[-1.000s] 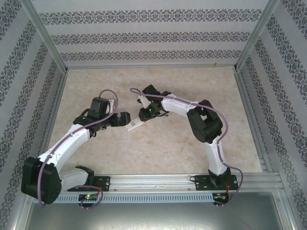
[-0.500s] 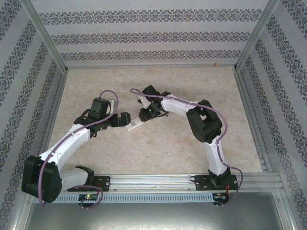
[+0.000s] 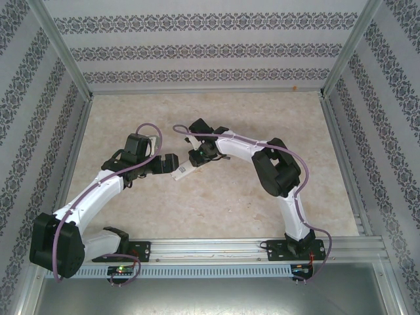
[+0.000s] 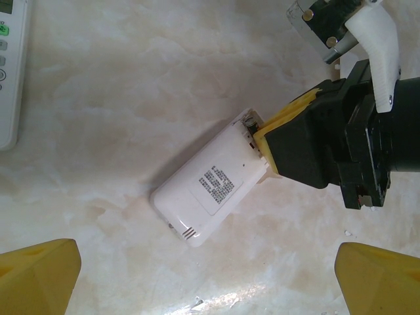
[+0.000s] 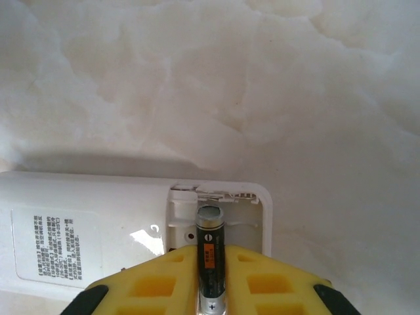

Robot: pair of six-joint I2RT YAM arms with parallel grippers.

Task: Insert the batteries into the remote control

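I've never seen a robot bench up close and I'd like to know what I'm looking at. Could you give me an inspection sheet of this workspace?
Surface: pale marbled table.
Job's things: white remote lies back up, with the battery compartment open at one end; one battery is held at that opening.
Clutter: second remote at the edge of the left wrist view; a few white flecks.
End effectors: left end effector open, above the remote; right end effector shut on the battery.
Cables: a purple cable along each arm.
Surroundings: patterned walls, metal frame.
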